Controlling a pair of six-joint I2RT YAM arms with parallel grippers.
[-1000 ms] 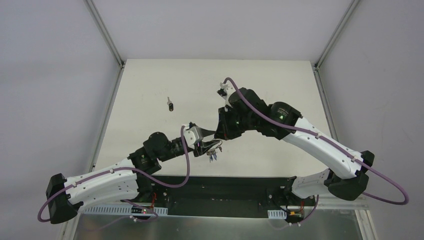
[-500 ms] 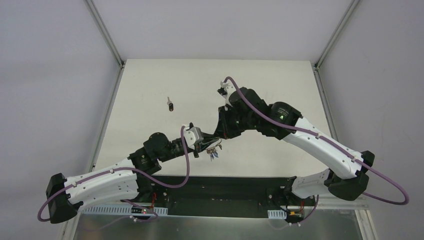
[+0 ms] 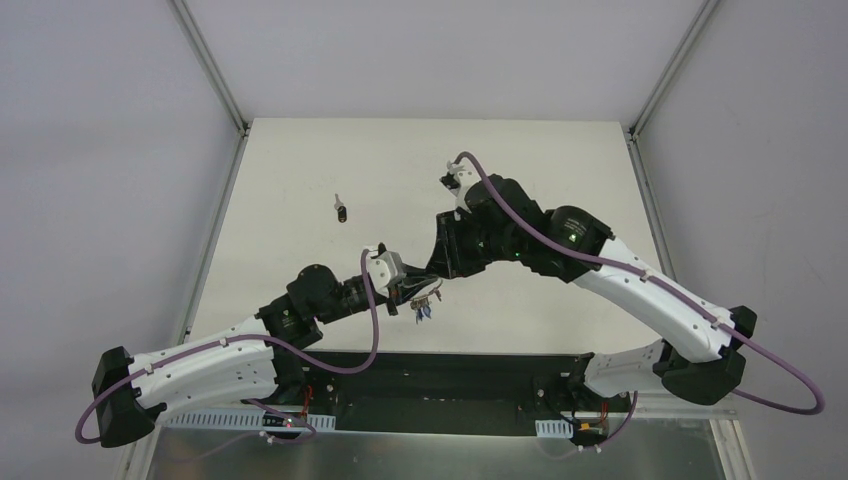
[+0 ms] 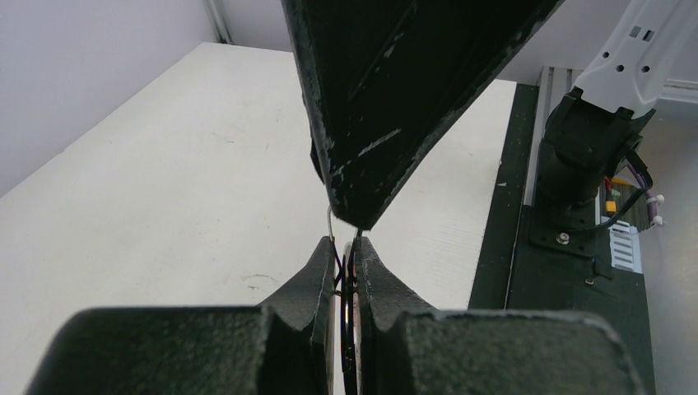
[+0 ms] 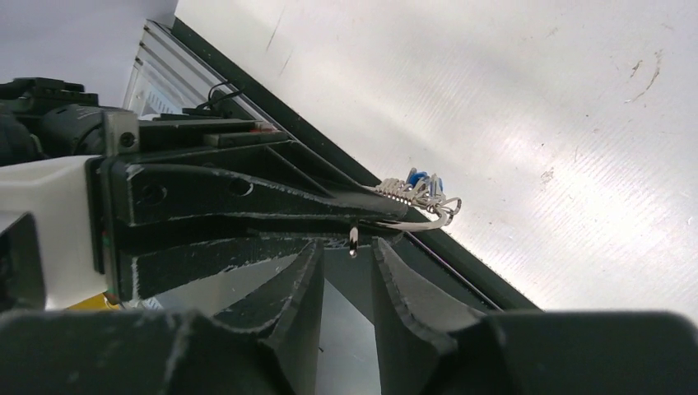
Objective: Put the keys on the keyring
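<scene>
My left gripper (image 3: 412,292) is shut on the keyring (image 4: 346,304), which shows edge-on between its pads. The thin silver ring (image 5: 424,220) curves out past the left fingers. Small silver keys, one with a blue head (image 5: 418,183), hang bunched on it and dangle above the table's near edge (image 3: 424,310). My right gripper (image 5: 346,244) stands open, tip to tip with the left one. A short silver metal end (image 5: 352,239) sits loose in the gap at its fingertips. In the left wrist view, the right gripper's finger (image 4: 387,99) is a dark wedge just above the left gripper (image 4: 346,243).
A small dark-headed item with a silver tip (image 3: 342,209), perhaps another key, lies on the white table (image 3: 300,170) at the left middle. The black base strip (image 3: 450,370) runs along the near edge under both grippers.
My left gripper closed on the ring about half a second ago and has stayed shut. My right gripper's jaws have just opened. The hanging keys shifted slightly left.
</scene>
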